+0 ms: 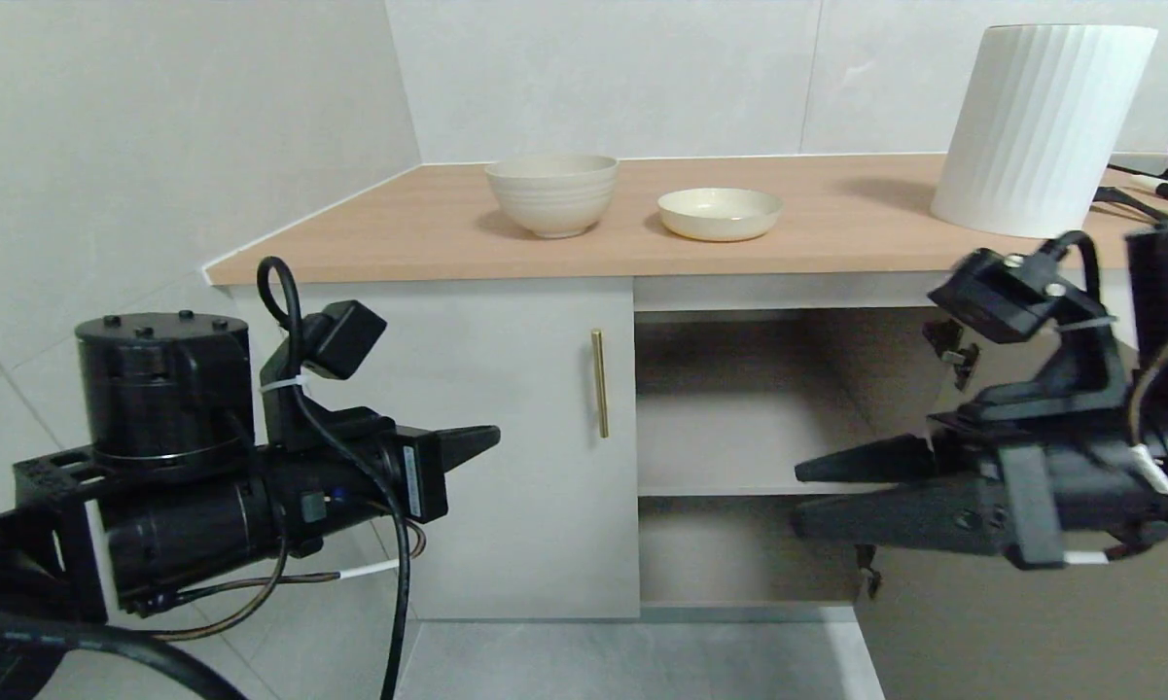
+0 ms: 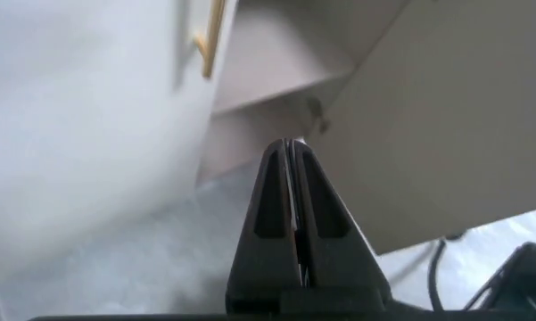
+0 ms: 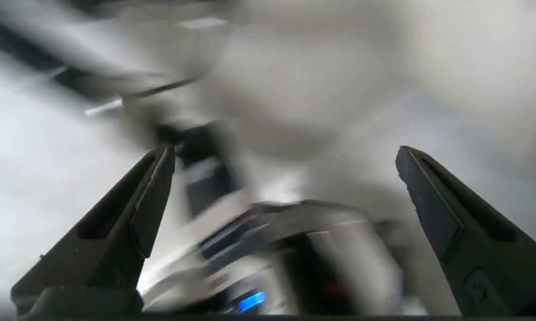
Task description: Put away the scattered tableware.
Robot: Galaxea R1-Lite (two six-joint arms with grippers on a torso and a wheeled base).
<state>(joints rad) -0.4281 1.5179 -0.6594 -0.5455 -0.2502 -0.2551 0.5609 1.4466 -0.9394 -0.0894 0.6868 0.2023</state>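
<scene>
A cream ribbed bowl and a shallow cream dish stand side by side on the wooden countertop. Below them the cabinet's right half stands open, showing a bare shelf. My left gripper is shut and empty, held low in front of the closed left door, well below the bowl. In the left wrist view its fingers are pressed together. My right gripper is open and empty in front of the open compartment, with its fingers spread wide in the right wrist view.
A tall white ribbed cylinder stands on the counter at the right, with dark utensils behind it. The closed door has a brass handle. The open right door hangs near my right arm. Tiled walls close off the left and back.
</scene>
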